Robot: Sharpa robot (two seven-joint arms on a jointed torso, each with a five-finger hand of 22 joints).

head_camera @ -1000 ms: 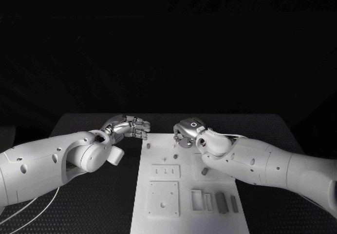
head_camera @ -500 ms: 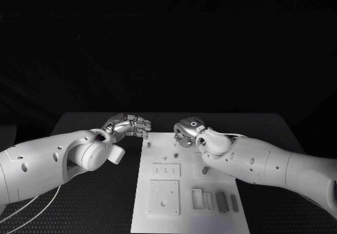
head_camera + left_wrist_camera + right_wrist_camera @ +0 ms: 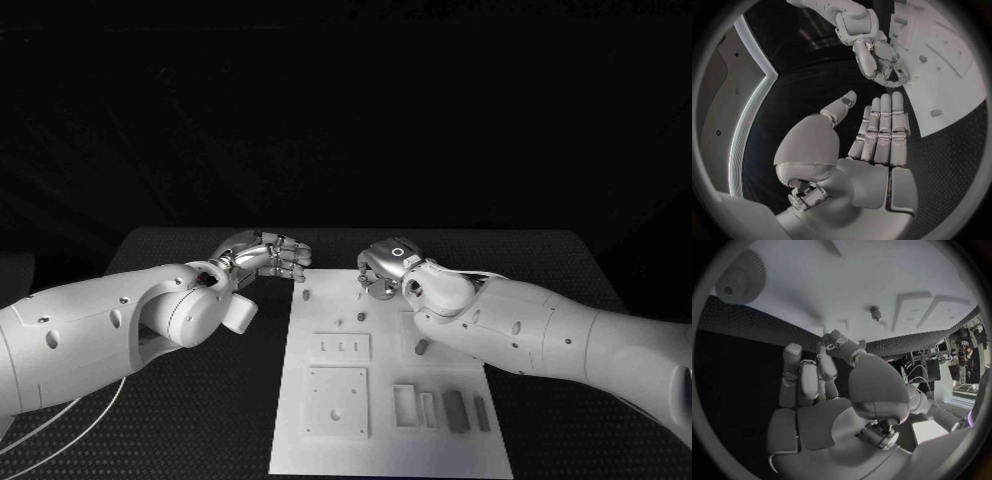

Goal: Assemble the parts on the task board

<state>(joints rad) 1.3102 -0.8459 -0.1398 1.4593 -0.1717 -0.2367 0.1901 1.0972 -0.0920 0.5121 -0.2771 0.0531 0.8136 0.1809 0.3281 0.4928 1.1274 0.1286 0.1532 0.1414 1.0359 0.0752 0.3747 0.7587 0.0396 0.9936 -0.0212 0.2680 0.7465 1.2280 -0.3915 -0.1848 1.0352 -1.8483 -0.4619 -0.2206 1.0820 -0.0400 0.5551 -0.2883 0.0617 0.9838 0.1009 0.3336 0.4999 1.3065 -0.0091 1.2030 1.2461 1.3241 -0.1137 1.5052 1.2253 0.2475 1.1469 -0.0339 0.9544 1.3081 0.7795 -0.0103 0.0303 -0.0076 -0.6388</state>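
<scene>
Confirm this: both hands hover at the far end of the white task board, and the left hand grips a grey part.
Wrong on the grip. The left wrist view shows the left hand holding nothing, fingers straight. Both hands do hover at the far end of the task board.

One task board (image 3: pixel 389 420), two hands (image 3: pixel 268 258) (image 3: pixel 384 268)

left robot hand (image 3: pixel 268 258): fingers straight, empty | right robot hand (image 3: pixel 384 268): curled, most likely holding a small part
</scene>
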